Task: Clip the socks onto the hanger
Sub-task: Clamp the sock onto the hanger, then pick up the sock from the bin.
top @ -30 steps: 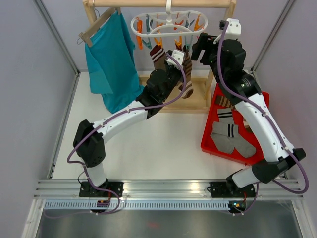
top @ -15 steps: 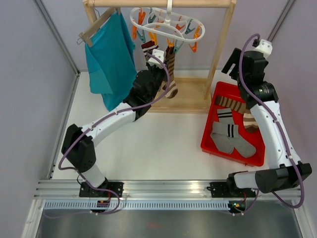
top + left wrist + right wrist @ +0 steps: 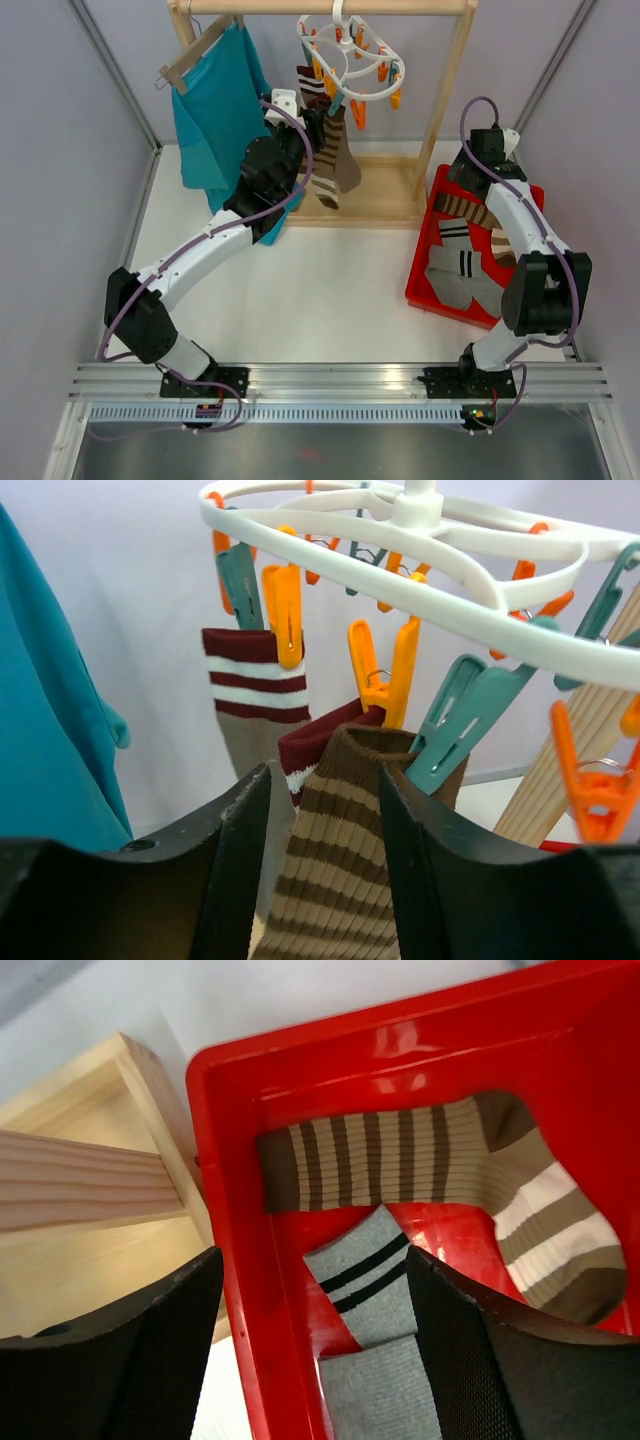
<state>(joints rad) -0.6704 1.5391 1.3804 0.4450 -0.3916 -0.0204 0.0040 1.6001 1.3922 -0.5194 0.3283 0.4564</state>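
Note:
The white hanger (image 3: 345, 55) hangs from the rack's top bar, its ring (image 3: 420, 575) carrying orange and teal clips. Three socks hang from it: a taupe one with a maroon-and-white cuff (image 3: 255, 685) on an orange clip, a maroon-cuffed one (image 3: 318, 745) behind, and a brown-striped sock (image 3: 345, 860) in a teal clip (image 3: 465, 725). My left gripper (image 3: 325, 800) (image 3: 300, 122) is open, its jaws on either side of the brown-striped sock, with a gap on the left. My right gripper (image 3: 315, 1290) (image 3: 476, 170) is open above a grey black-striped sock (image 3: 375, 1285) in the red tray.
The red tray (image 3: 425, 270) at the right holds more socks, among them a brown-striped one (image 3: 400, 1160). A teal shirt (image 3: 215, 120) on a wooden hanger hangs left of my left arm. The wooden rack's post (image 3: 445, 95) and base (image 3: 90, 1185) stand beside the tray.
My left jaws have parted from the brown-striped sock, which now hangs from the teal clip. The hanger has swung and turned. My right arm has dropped from the hanger to over the tray.

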